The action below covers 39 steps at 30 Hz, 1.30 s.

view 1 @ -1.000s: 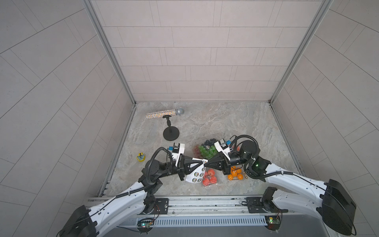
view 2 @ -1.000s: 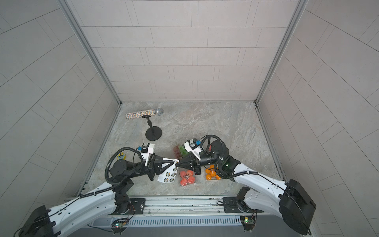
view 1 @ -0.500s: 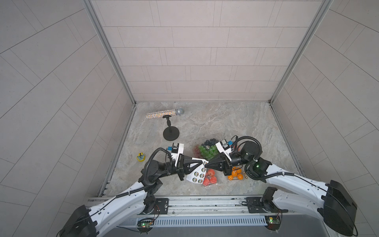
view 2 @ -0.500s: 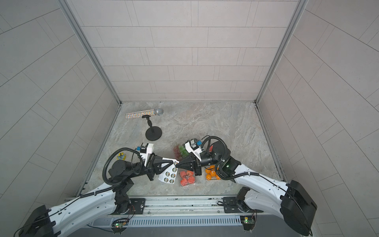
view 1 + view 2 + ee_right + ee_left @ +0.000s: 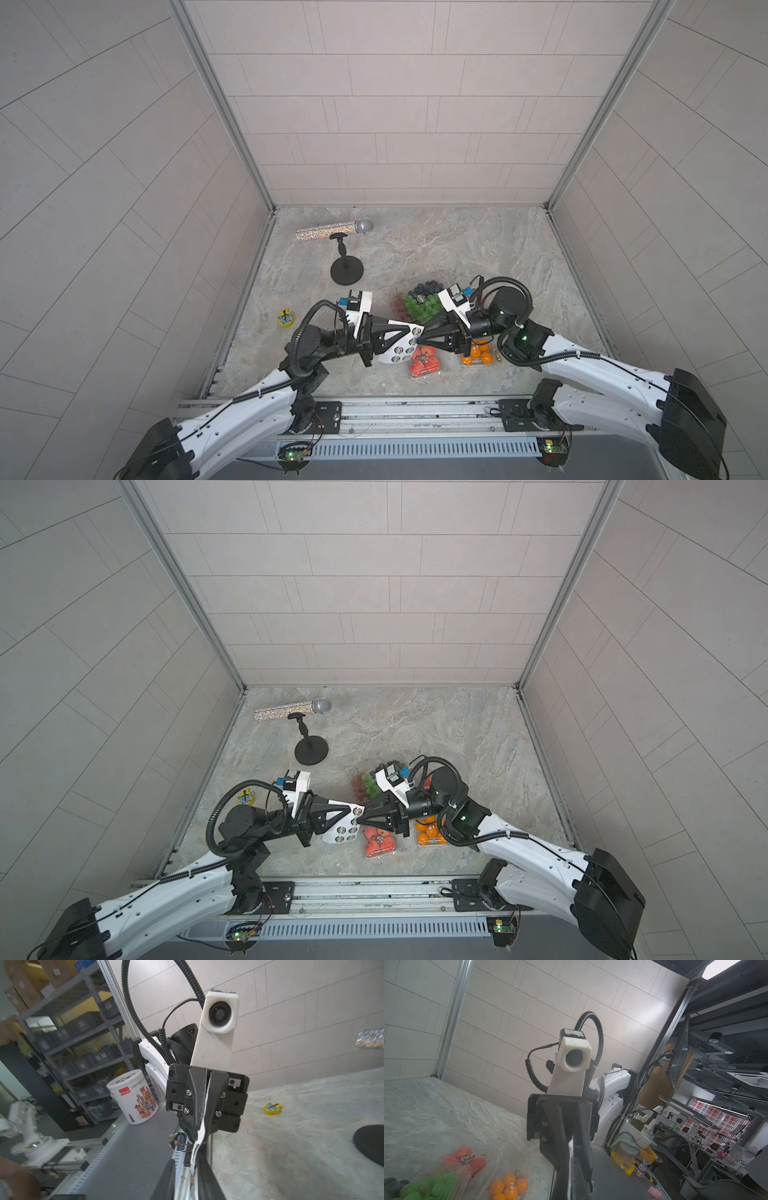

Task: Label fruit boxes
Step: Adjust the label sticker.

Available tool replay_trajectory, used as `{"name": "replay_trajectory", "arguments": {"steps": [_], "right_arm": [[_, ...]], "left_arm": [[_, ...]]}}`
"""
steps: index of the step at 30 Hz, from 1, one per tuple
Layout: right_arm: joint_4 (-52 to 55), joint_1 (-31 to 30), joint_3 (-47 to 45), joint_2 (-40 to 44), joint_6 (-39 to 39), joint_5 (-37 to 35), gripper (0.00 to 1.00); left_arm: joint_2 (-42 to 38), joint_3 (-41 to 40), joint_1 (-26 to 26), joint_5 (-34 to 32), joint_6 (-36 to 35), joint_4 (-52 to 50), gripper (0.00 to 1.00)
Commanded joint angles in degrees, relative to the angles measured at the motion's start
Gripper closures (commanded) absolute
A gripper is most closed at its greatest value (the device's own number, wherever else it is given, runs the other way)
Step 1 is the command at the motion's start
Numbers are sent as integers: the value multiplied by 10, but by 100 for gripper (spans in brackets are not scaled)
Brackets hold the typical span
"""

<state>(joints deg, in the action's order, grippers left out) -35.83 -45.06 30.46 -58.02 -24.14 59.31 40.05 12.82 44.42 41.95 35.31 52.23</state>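
- The left fingers [image 5: 386,332] are clamped on the sticker sheet [image 5: 399,353]; the right fingers [image 5: 436,334] sit slightly apart at its right edge.
- The grape box [image 5: 419,305], partly hidden, seemingly has its long axis running left-right.

Large clear grape-and-blueberry box [image 5: 417,305], small red-fruit box [image 5: 424,360] in front, orange box [image 5: 478,357] beside it, second red-fruit box [image 5: 466,1159] beside grapes

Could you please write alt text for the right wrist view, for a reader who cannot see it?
The left gripper, seen head-on, is shut on a white sheet held edge-on; the right gripper has its jaws apart around the sheet's near edge. Behind lie a stone table and a small yellow object.
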Motion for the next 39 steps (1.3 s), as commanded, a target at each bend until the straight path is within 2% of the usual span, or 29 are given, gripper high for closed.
{"name": "replay_trajectory", "arguments": {"steps": [1,7,10,14,28,39], "right_arm": [[-14,-1,-1,11,-9,-13,71],[-71,-5,-4,9,-42,-19,74],[-43,-6,2,16,-22,-39,81],[-87,-10,-6,-1,-43,-30,87],[-79,-20,-4,-13,-31,-17,84],[-85,-21,-9,-5,-26,-8,99]], "left_arm": [[-22,3,0,3,-17,-16,100],[-31,6,0,14,-24,-20,100],[-34,6,0,22,-20,-9,100],[-45,6,0,29,-24,-12,100],[-44,3,0,29,-34,-19,100],[-31,1,0,27,-35,-9,100]]}}
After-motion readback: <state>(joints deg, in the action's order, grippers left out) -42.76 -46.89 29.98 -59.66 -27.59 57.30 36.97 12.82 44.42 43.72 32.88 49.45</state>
